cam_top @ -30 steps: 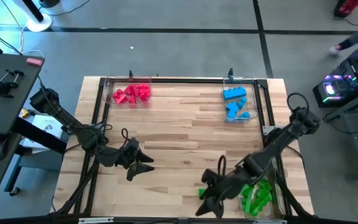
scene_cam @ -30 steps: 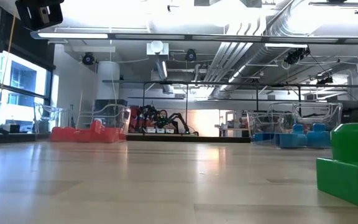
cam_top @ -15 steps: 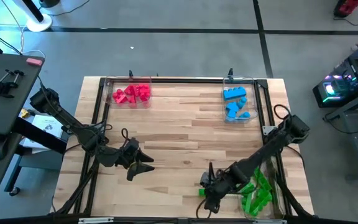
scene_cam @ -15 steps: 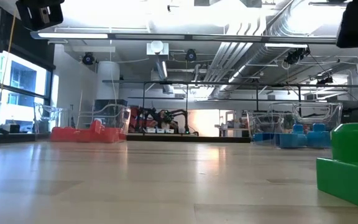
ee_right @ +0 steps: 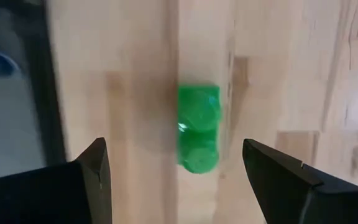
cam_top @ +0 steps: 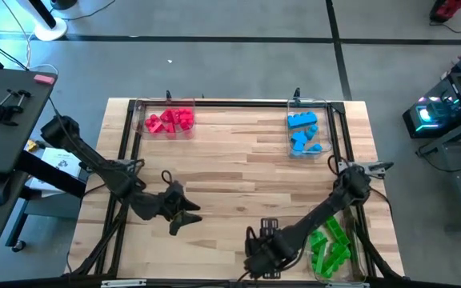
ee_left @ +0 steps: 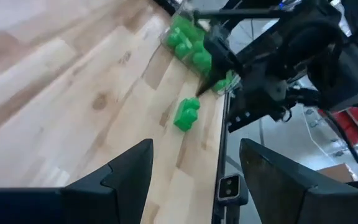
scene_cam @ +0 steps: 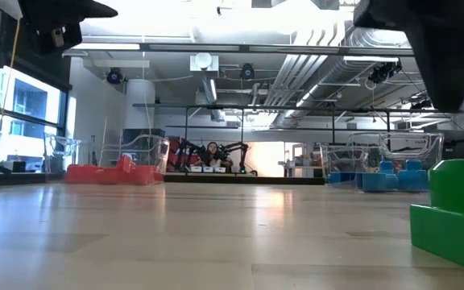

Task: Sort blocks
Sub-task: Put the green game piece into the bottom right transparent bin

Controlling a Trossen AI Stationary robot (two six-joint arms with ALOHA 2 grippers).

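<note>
A lone green block (ee_right: 197, 127) lies flat on the wood near the table's near edge; it also shows at the low view's right (scene_cam: 455, 211) and in the left wrist view (ee_left: 186, 114). My right gripper (ee_right: 179, 186) hovers above it, open, one finger on either side, touching nothing. In the high view the right gripper (cam_top: 256, 254) covers the block. My left gripper (cam_top: 184, 218) waits open over the table's near left part. Red blocks (cam_top: 169, 120), blue blocks (cam_top: 303, 132) and green blocks (cam_top: 329, 248) lie in clear trays.
The red tray (cam_top: 144, 122) sits at the far left and the blue tray (cam_top: 325, 128) at the far right. The green tray (cam_top: 352, 254) stands at the near right edge, close beside my right arm. A black frame rail (cam_top: 126, 136) borders the table. Bare wood spans the middle.
My right gripper has come down and turned, so it now stands over the lone green block; it has entered the low view from above. My left gripper has come down slightly. The block has stayed put.
</note>
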